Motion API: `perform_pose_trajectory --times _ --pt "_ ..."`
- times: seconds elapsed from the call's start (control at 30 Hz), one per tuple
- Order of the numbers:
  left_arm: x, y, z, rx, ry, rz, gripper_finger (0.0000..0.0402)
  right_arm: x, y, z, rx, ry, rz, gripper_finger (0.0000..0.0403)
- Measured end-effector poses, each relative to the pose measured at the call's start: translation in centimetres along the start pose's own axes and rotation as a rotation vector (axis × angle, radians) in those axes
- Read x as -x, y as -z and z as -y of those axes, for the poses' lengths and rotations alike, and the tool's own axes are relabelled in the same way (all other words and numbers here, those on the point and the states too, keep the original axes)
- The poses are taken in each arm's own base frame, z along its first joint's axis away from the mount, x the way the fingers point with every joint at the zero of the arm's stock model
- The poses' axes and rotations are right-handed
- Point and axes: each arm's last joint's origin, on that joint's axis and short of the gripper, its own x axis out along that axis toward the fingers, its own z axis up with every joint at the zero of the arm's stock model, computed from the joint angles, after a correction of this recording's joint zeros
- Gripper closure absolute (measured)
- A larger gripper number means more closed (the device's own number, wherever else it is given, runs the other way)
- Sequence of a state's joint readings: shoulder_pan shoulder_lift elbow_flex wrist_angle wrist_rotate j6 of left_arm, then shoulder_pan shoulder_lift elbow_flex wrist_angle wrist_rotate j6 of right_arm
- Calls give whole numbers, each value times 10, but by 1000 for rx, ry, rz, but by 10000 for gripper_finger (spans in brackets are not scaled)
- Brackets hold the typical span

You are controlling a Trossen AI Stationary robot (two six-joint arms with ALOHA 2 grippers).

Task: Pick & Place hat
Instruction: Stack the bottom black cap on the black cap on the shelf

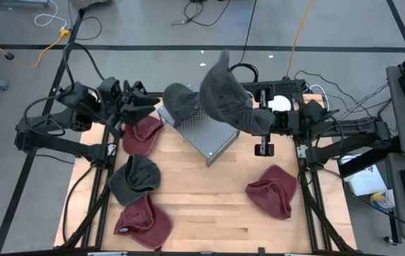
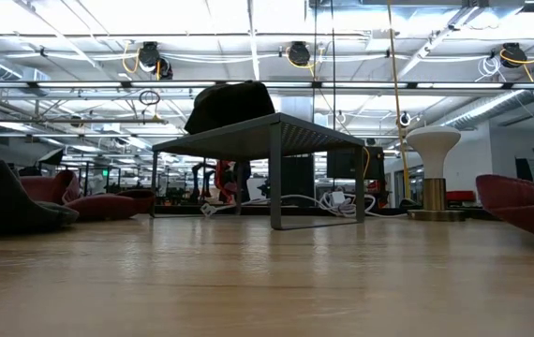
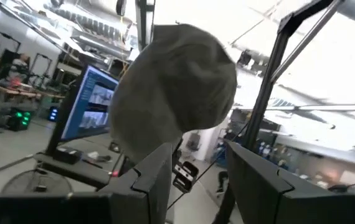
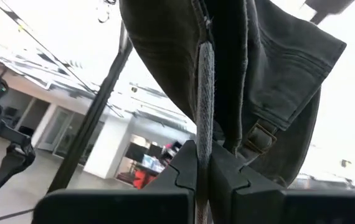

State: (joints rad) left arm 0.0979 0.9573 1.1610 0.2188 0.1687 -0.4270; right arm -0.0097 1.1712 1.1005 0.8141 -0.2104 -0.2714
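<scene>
High view: we hold the grey hat (image 1: 224, 96) pinched in the right fingers (image 1: 249, 117); left fingers (image 1: 149, 107) half-open. Pass it gently to the left fingers.

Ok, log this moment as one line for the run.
right gripper: shut on gray hat, lifted above metal stand | left gripper: open, beside stand | second gray hat: on stand

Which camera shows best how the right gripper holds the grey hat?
Right wrist view: the right gripper pinches the grey hat shut at its strap. High view shows the hat lifted; left wrist view only its crown.
</scene>
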Motion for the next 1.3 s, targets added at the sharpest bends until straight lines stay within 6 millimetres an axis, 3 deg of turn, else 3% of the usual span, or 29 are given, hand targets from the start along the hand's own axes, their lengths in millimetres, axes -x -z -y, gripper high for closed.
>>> perform_pose_trajectory --times 0.23,0.43,0.9,1.2,1.3 --pt "-9 4 -17 78 -4 -26 245 -30 2 16 27 -67 36 398" --pt "-18 9 -27 103 2 -25 245 -43 8 26 10 -94 43 398" --pt "-45 29 -45 136 61 -7 245 -45 18 25 -25 -101 -3 398" --pt "-58 40 -40 150 183 8 248 -45 19 25 -30 -107 -18 397" --pt "-59 41 -39 164 188 -2 271 -45 19 25 -31 -104 -25 396"
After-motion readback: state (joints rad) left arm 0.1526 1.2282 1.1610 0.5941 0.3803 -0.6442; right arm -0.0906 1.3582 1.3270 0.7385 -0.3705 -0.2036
